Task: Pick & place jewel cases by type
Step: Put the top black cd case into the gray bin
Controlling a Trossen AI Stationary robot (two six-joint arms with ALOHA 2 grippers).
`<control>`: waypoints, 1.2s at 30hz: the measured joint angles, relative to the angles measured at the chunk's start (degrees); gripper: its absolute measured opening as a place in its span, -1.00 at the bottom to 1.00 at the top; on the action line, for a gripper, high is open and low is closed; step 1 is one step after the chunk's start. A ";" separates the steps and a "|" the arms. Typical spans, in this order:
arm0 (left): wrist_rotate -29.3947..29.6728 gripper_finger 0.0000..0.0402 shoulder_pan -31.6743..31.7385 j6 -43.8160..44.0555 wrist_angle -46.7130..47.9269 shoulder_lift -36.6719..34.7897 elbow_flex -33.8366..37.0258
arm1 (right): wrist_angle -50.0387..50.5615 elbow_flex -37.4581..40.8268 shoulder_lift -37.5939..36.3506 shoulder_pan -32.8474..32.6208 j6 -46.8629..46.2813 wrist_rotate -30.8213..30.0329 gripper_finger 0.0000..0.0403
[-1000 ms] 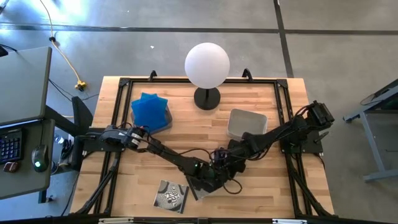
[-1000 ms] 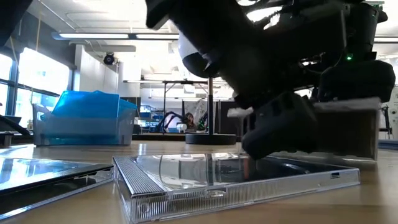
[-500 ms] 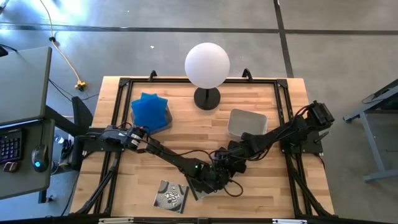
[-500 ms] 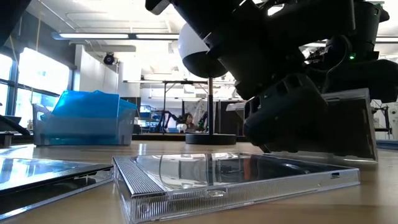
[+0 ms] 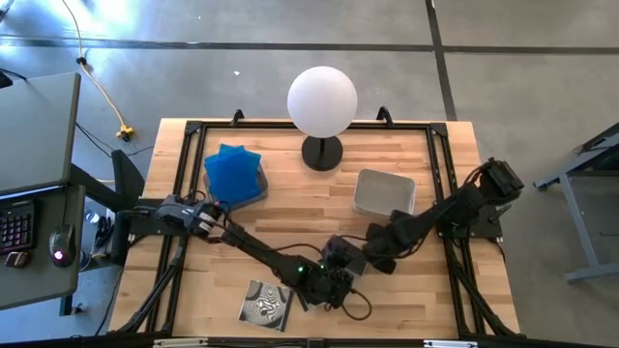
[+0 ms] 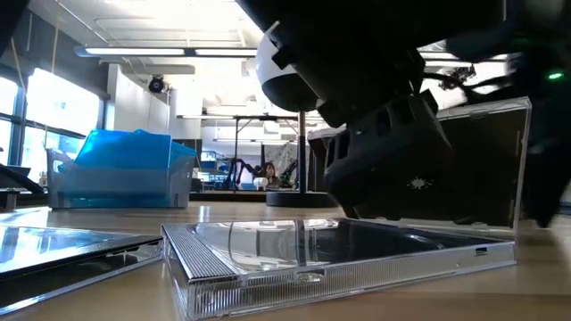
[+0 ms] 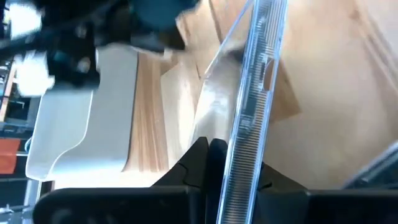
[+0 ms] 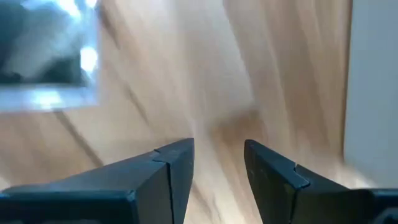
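My left gripper (image 5: 329, 280) is at the table's near middle, shut on a dark jewel case (image 6: 464, 169) that stands nearly upright. A clear-edged jewel case (image 6: 339, 254) lies flat on the table in front of it. A swirl-patterned jewel case (image 5: 266, 302) lies flat to its left. Blue jewel cases (image 5: 235, 172) are stacked in a tub at the far left. My right gripper (image 8: 217, 162) is open with nothing between its fingers, just right of the held case (image 5: 375, 256). My left gripper pinches the case's clear ribbed edge (image 7: 245, 152) between its two fingers (image 7: 200, 158). The wrist view looks along that thin edge. The case stands tilted up on edge. The flat case in front hides its lower edge, so I cannot tell whether it rests on the table.
A grey tub (image 5: 384, 191) stands right of centre. A lamp with a white globe (image 5: 322, 101) stands at the far middle. Black frame rails (image 5: 184, 193) run along the table's sides. Bare wood shows at the near right.
My left gripper has shut on the dark case. The case was already tilted up on edge and still is. My right gripper has drawn back a little to the right, away from the case.
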State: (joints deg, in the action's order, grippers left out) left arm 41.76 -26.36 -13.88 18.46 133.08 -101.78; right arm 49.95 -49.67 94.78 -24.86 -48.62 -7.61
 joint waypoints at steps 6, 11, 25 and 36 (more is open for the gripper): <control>0.87 -0.85 -0.26 3.77 5.60 0.15 -3.12 | 3.36 0.00 -0.36 -7.34 -10.81 4.19 -0.32; 0.88 -0.85 1.43 9.89 12.94 0.28 -8.04 | 3.24 0.00 -0.36 -15.90 -19.62 5.14 -0.32; -6.38 -0.85 11.96 3.99 19.17 0.36 -24.54 | -3.79 -0.02 -0.41 -38.53 -44.40 -7.16 -0.32; -35.71 -0.85 26.02 -5.13 8.00 0.28 -27.23 | -8.13 -0.04 -0.45 -39.26 -37.23 -19.33 -0.32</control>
State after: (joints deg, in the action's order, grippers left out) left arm 6.06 -0.33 -19.01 26.46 133.36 -129.01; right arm 41.81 -49.71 94.32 -64.12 -85.86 -26.94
